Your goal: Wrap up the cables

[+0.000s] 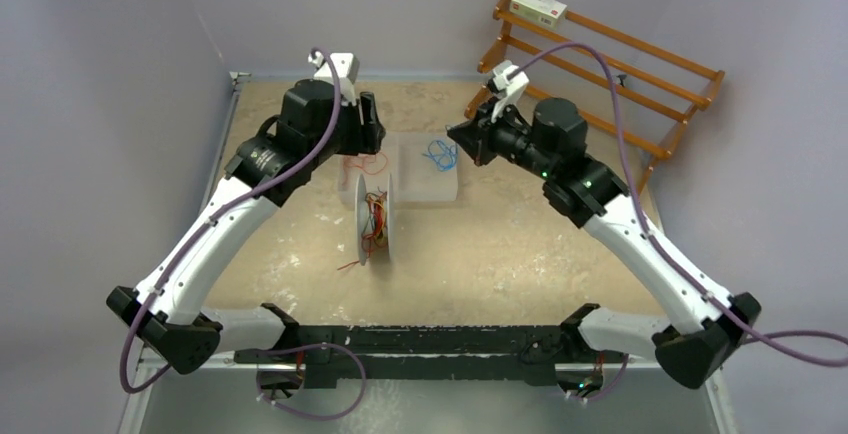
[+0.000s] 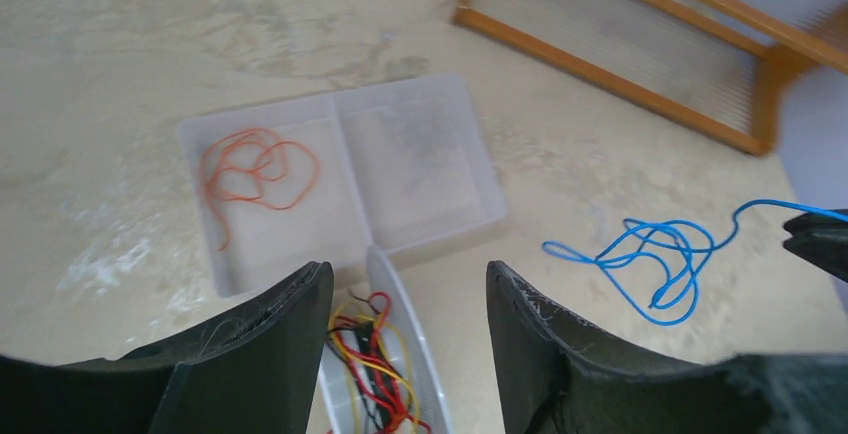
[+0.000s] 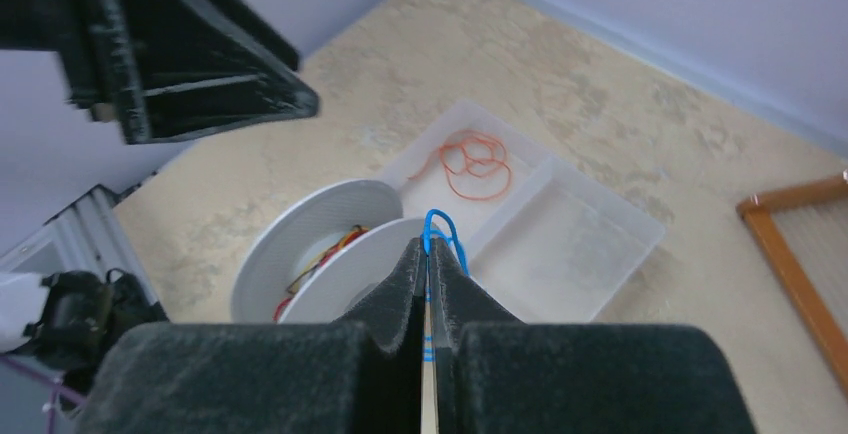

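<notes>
Right gripper pinches blue cable, dangling over tray right side; left gripper spread, empty. Risk: thin strand slips free or snags spool rim, since loops hang loose.

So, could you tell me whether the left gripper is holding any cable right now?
No, the left gripper stands open and empty, while the right gripper pinches the blue cable.

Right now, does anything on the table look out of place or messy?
Yes: a loose red wire end trails off the spool onto the table, unlike the strands wound inside it.
</notes>
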`<action>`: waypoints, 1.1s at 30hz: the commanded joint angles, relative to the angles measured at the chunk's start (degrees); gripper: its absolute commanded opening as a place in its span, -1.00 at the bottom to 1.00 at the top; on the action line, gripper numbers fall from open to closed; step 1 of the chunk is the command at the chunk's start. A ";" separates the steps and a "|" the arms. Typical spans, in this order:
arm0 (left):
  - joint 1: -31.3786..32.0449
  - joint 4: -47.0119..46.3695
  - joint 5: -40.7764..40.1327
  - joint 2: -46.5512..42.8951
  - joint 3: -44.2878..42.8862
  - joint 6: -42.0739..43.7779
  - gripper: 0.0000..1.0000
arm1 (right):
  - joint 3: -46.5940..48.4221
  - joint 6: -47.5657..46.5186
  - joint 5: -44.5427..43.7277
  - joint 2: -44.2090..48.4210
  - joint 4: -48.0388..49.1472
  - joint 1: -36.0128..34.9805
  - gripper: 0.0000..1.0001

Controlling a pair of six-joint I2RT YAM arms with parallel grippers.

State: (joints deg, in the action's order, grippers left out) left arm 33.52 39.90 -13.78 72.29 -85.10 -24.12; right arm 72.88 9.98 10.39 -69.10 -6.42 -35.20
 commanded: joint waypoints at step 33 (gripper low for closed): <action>2.20 -18.38 71.78 -4.38 3.89 11.10 0.11 | 1.97 -6.16 43.27 8.54 -3.87 0.07 -1.00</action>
State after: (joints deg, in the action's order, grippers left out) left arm 35.11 22.37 55.16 68.03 -80.66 -15.27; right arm 71.59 2.98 48.14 -61.04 -11.86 -35.20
